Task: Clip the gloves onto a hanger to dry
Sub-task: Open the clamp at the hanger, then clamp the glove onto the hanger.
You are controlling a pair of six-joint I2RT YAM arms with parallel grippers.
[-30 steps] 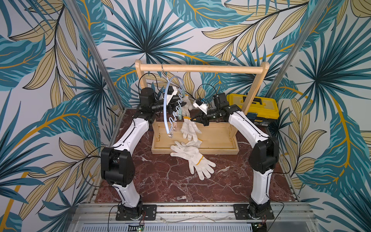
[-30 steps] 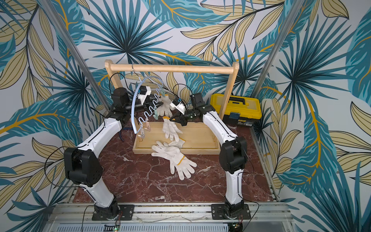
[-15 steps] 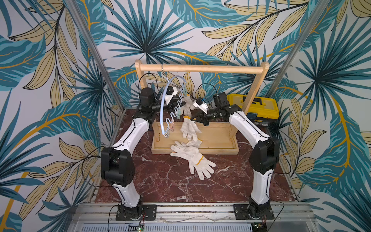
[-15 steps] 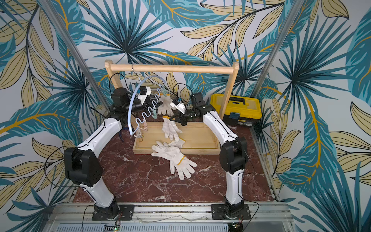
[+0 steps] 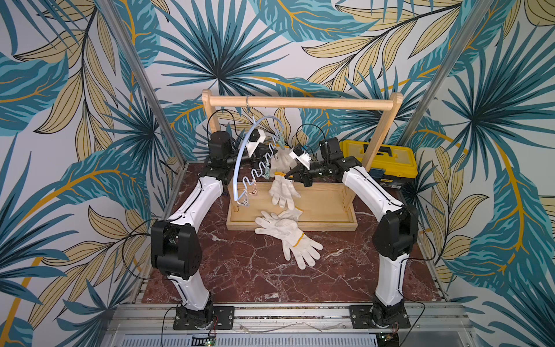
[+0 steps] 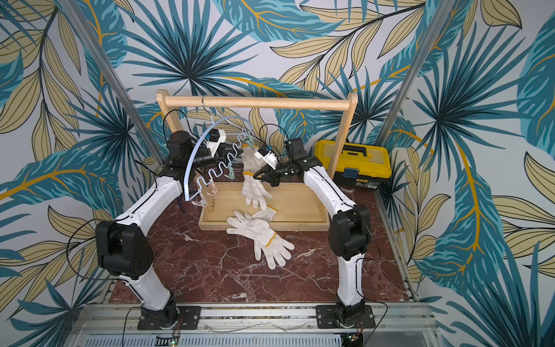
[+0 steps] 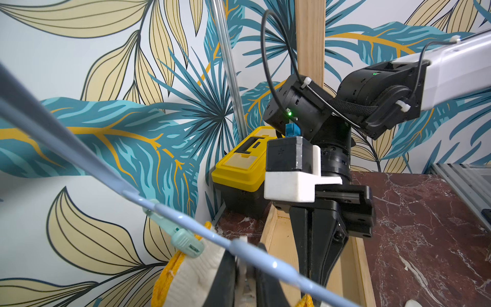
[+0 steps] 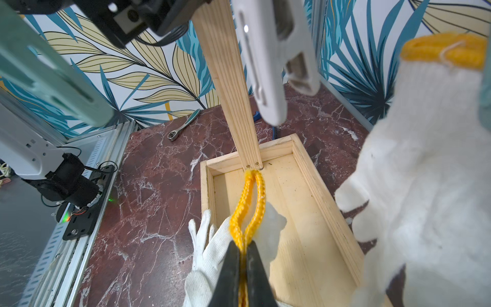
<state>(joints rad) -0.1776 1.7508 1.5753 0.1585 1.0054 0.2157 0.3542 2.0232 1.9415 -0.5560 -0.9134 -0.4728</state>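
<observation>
white knitted gloves point(image 5: 300, 249) with yellow cuff trim. a pale blue hanger point(image 5: 239, 156); its clips point(image 7: 183, 239) look mint green, though some are blurred and may be white. light natural wood rack point(image 5: 300, 102) and tray point(image 5: 324, 204). toolbox point(image 5: 387, 153) with yellow lid and black base. table point(image 5: 255, 270) of dark red marble veined white. wallpaper point(image 5: 90, 90) of teal and tan leaves with mustard stems on off-white. robot arms point(image 5: 195, 201) white with black joints.

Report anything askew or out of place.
The hanger hangs steeply tilted from the rail, nearly on end. Loose gloves spill over the front edge of the tray onto the table. A ratchet lies on the table.
</observation>
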